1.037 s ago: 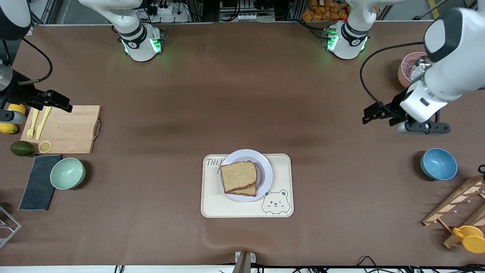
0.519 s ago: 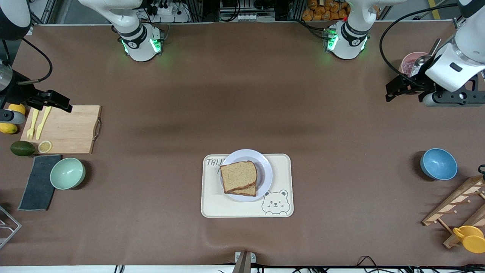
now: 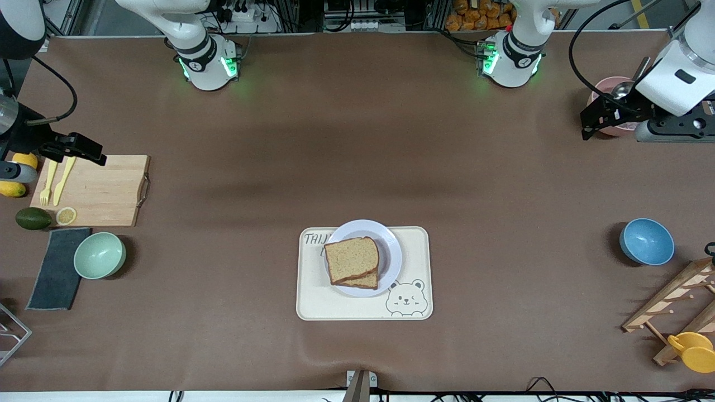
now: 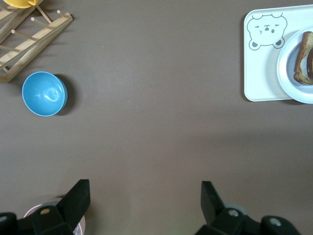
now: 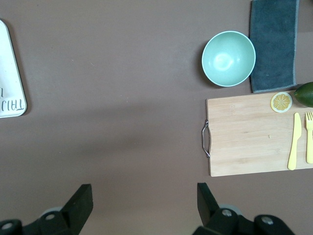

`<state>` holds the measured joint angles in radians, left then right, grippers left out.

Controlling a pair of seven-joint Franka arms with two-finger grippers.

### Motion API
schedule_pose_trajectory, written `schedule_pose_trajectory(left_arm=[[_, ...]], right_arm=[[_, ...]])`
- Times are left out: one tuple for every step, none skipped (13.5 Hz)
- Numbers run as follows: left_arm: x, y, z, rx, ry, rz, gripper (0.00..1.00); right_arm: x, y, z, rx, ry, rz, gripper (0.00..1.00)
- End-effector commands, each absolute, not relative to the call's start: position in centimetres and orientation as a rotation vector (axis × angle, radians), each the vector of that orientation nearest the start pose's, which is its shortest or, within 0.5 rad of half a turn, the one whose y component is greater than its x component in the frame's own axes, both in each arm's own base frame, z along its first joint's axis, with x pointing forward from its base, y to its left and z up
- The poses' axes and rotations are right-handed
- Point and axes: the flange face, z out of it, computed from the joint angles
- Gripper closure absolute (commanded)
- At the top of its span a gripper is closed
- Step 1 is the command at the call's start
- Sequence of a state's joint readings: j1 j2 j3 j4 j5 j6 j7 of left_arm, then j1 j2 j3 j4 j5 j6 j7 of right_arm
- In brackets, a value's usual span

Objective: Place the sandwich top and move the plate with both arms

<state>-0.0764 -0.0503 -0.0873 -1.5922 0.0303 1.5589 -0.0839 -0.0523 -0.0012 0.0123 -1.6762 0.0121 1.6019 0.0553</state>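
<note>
The sandwich top [image 3: 351,258], a brown slice with a darker crust, lies slightly askew on a second slice on the white plate [image 3: 392,251]. The plate stands on a cream bear-print tray [image 3: 363,308] near the table's middle. In the left wrist view the sandwich top [image 4: 303,63] and the plate [image 4: 288,73] show at the frame's edge. My left gripper [image 3: 587,124] [image 4: 145,193] hangs open and empty over bare table beside a pink bowl [image 3: 604,106]. My right gripper [image 3: 92,152] [image 5: 145,196] waits open and empty over the edge of the cutting board [image 3: 95,190].
A blue bowl [image 3: 646,241] and a wooden rack [image 3: 676,301] with a yellow cup stand toward the left arm's end. A green bowl [image 3: 99,255], a dark cloth [image 3: 56,268], yellow cutlery, lemons and an avocado lie toward the right arm's end.
The left arm has drawn back toward its end of the table, and its gripper now hangs beside the pink bowl. The right arm and the sandwich have not moved.
</note>
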Motion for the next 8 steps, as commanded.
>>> schedule_pose_trajectory(left_arm=[[53.3, -8.45, 65.3, -3.142, 0.121, -0.033, 0.0], [53.28, -8.5, 65.43, -3.147, 0.117, -0.035, 0.0], [53.24, -8.34, 65.5, -3.148, 0.11, -0.035, 0.0], [53.12, -8.16, 65.38, -3.147, 0.107, -0.013, 0.0], [52.94, -8.13, 65.6, -3.145, 0.105, -0.016, 0.0], [52.95, -7.96, 65.58, -3.145, 0.102, -0.013, 0.0], [52.98, -7.88, 65.6, -3.146, 0.1, -0.016, 0.0], [52.93, -7.85, 65.68, -3.144, 0.099, -0.018, 0.0]], right_arm=[[55.37, -2.38, 58.0, -3.136, 0.144, 0.113, 0.05], [55.37, -2.38, 58.0, -3.136, 0.144, 0.113, 0.05], [55.36, -2.38, 57.93, -3.136, 0.144, 0.116, 0.05], [55.36, -2.38, 57.93, -3.136, 0.144, 0.116, 0.05], [55.36, -2.38, 57.93, -3.136, 0.144, 0.116, 0.05], [55.35, -2.38, 57.92, -3.136, 0.144, 0.118, 0.05], [55.35, -2.38, 57.92, -3.136, 0.144, 0.118, 0.05], [55.36, -2.38, 57.93, -3.136, 0.144, 0.116, 0.05]])
